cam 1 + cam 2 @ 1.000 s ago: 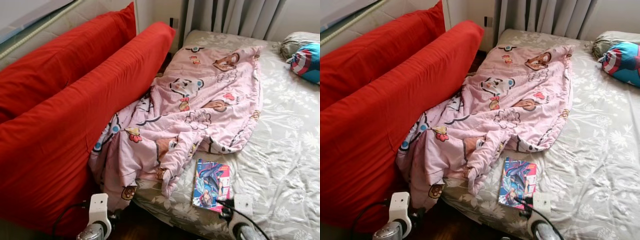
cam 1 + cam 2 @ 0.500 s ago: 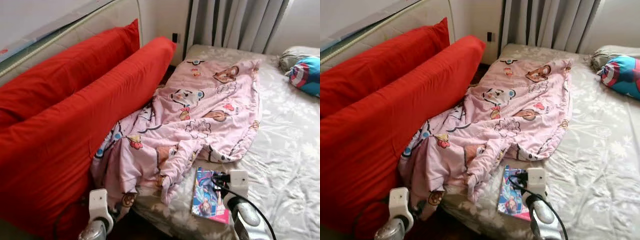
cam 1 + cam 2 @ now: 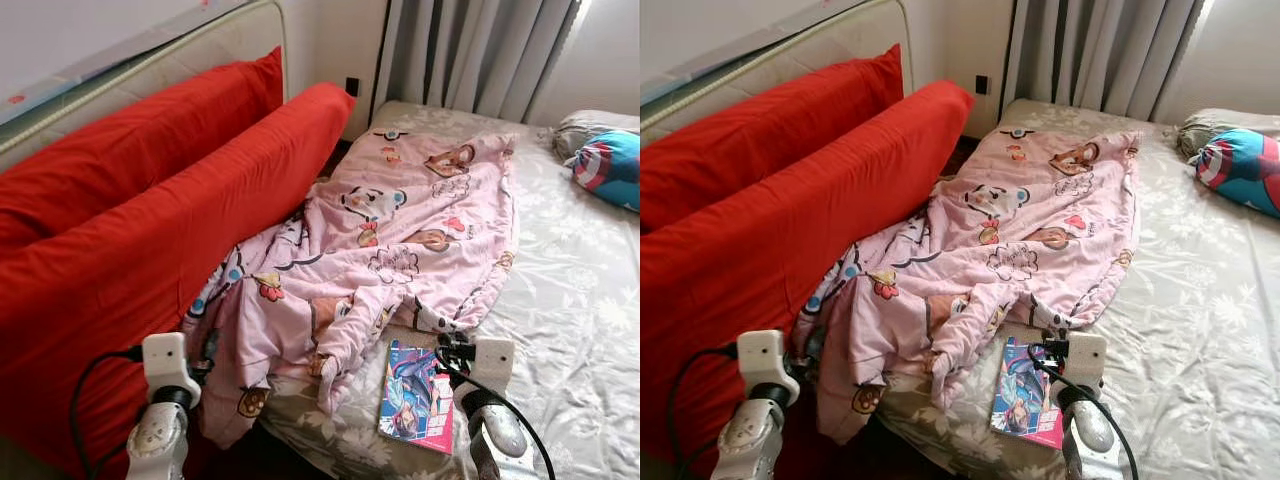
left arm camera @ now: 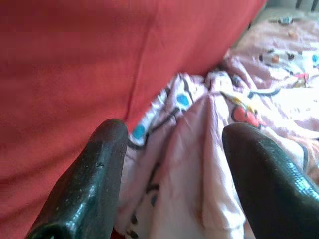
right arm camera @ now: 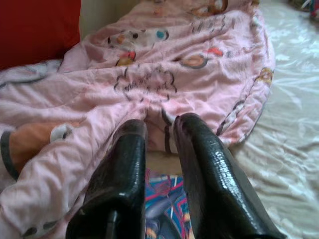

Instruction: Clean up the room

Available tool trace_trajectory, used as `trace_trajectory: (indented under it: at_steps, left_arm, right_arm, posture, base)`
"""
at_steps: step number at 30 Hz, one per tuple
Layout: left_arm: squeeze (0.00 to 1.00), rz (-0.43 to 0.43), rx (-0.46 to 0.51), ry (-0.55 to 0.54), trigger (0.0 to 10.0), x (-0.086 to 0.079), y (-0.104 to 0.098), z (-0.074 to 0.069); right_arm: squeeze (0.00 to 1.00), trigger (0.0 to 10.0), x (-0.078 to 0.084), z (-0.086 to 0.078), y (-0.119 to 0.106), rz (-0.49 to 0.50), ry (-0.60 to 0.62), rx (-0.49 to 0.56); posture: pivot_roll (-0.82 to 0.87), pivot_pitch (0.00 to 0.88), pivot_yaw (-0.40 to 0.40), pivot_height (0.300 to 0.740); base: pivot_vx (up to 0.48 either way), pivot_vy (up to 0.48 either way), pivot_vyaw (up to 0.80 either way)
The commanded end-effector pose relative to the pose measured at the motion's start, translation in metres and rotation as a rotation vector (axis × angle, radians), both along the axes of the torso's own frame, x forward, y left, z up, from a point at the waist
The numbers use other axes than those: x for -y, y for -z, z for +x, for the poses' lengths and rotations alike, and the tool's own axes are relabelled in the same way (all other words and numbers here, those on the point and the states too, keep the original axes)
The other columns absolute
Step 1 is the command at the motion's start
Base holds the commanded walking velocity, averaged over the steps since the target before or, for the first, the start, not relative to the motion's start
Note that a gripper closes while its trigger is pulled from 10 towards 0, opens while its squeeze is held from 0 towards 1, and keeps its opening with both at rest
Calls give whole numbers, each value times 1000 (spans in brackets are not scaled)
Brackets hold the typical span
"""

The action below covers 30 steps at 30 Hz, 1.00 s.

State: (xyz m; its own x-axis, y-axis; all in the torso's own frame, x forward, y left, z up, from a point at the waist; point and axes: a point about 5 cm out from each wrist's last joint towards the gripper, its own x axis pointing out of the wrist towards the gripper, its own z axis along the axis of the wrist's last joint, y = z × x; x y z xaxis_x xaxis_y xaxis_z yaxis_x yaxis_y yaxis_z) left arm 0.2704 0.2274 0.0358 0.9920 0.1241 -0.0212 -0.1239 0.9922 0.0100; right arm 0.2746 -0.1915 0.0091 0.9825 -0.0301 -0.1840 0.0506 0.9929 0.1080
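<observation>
A crumpled pink cartoon blanket (image 3: 400,230) lies across the bed and hangs over its near-left corner. A colourful comic book (image 3: 418,395) lies flat on the flowered sheet just below the blanket's edge. My right gripper (image 5: 160,123) hovers over the book's top edge, pointing at the blanket, its fingers (image 5: 199,169) nearly together with nothing held. My left gripper (image 4: 174,134) is open, facing the hanging part of the blanket beside the red cushion. The left wrist (image 3: 165,360) is at the bed's lower-left corner.
Two long red cushions (image 3: 150,230) lean against a mattress edge on the left. The bed sheet (image 3: 580,300) stretches right, with a blue shield-print pillow (image 3: 610,165) at the far right. Grey curtains (image 3: 470,50) hang behind. Dark floor shows below the bed corner.
The view has shifted a little. Both arms have risen into view: the right wrist came up beside the book, and the left wrist came up toward the hanging blanket.
</observation>
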Motion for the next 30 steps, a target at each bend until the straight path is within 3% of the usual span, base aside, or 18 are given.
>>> trace_trajectory:
  at_steps: [1, 8, 15, 22, 30]
  left_arm:
    - [0, 0, 2, -1, 10000, -4, -1, -3]
    - [0, -3, 36, 14, 10000, 1, -11, 4]
    - [0, 18, 86, 27, 10000, 6, -21, -1]
    - [0, 23, 70, 38, 10000, 5, -24, -17]
    - [0, 7, 49, 62, 10000, 14, -24, -15]
  right_arm:
    - [0, 10000, 3, 3, -7, 6, 31, 44]
    - [0, 10000, 3, 6, -18, 0, 23, 108]
    - [0, 10000, -17, 12, -21, 8, -35, 116]
    - [0, 10000, -14, 7, -25, -22, -17, 135]
    - [0, 10000, -4, 2, -22, -46, 11, 104]
  posture:
    - [13, 83, 3, 740]
    - [22, 136, -2, 740]
    - [75, 189, -18, 740]
    - [53, 248, 6, 740]
    - [23, 252, 6, 715]
  base:
    - [0, 0, 0]
    - [0, 0, 0]
    - [0, 0, 0]
    - [0, 0, 0]
    - [0, 0, 0]
